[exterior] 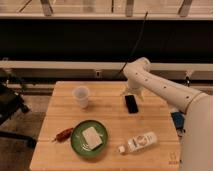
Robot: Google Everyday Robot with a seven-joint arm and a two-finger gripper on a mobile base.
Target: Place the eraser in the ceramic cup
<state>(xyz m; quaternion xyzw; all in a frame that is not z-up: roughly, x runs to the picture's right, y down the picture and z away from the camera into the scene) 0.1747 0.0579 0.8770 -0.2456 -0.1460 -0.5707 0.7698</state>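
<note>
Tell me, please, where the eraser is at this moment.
In the camera view, the eraser lies flat on the wooden table, right of centre, with the ceramic cup to its left and the gripper poised just above its far end.

You have a light wooden worktop of jointed boards standing before a wide dark panel, with a pale horizontal rail running along the foot of that panel and a brighter strip crossed by slanted metal struts above it. A black cable hangs down across the panel. At your left, note dark furniture, kind undetermined, standing on a grey-brown floor; lighting is dim and warm.
</note>
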